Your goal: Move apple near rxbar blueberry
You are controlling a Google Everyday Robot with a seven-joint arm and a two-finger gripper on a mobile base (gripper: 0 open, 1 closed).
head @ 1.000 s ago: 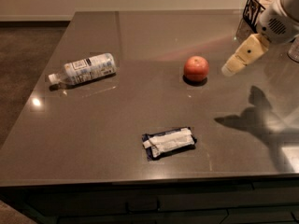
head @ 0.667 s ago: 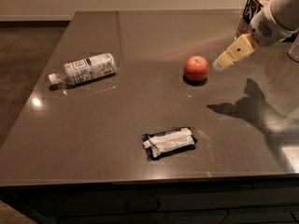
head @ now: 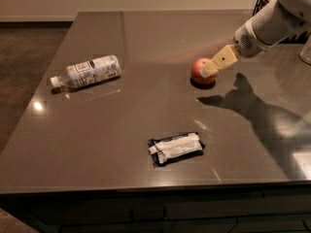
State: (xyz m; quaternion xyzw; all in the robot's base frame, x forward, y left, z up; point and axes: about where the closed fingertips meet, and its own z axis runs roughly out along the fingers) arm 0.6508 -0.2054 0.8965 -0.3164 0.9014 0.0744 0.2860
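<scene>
Lying mid-way across the table (head: 146, 47), well apart from the rxbar blueberry (head: 176, 148), the apple (head: 196, 73) is overlapped at its right by the gripper (head: 217, 63) — nothing is clasped. If struck off-centre, the round fruit could be sent rolling — away from the bar.

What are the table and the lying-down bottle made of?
Table: looks like dark polished stone or metal, because it mirrors lights and shadows. Bottle: probably clear plastic, see-through with a white label. The gripper is at the apple, on its picture-right side.
</scene>
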